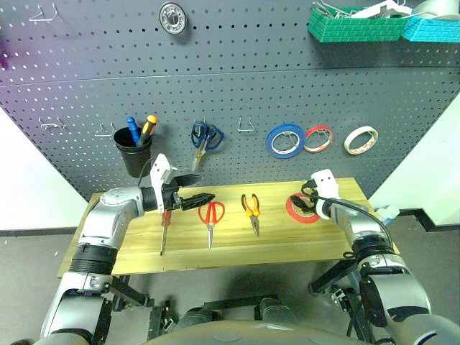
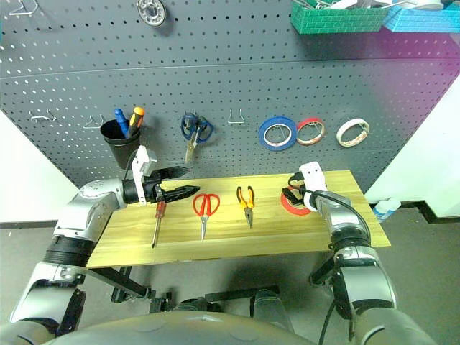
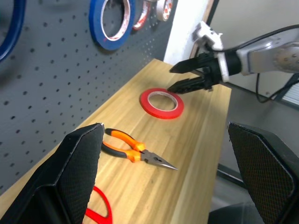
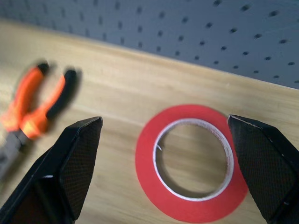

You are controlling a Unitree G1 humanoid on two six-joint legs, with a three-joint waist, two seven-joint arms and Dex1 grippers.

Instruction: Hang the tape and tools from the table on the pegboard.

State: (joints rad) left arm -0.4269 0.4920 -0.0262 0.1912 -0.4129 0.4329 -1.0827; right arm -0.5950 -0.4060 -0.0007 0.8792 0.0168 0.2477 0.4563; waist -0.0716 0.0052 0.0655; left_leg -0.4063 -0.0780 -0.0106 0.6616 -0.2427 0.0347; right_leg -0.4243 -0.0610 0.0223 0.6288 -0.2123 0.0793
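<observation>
Your right gripper (image 4: 170, 172) hangs wide apart just above the red tape ring (image 4: 191, 161), which lies flat on the table (image 1: 287, 241) right of the orange-handled pliers (image 1: 251, 210). Your left gripper (image 1: 203, 199), also wide, holds nothing.

red tape (image 1: 302, 208) on table (image 1: 237, 244), scissors (image 1: 210, 218), pliers (image 1: 251, 210)

Pale wood bench (image 1: 287, 241), smooth with visible grain. Matt dark-grey perforated pegboard (image 1: 237, 79) with silver wire hooks. Bright-red tape (image 4: 191, 163), smooth, whitish inner core. Pliers (image 3: 133, 150): glossy orange-and-black handles, bare metal jaws. Right hand (image 4: 173, 175): black fingers with finely textured matt pads.
</observation>
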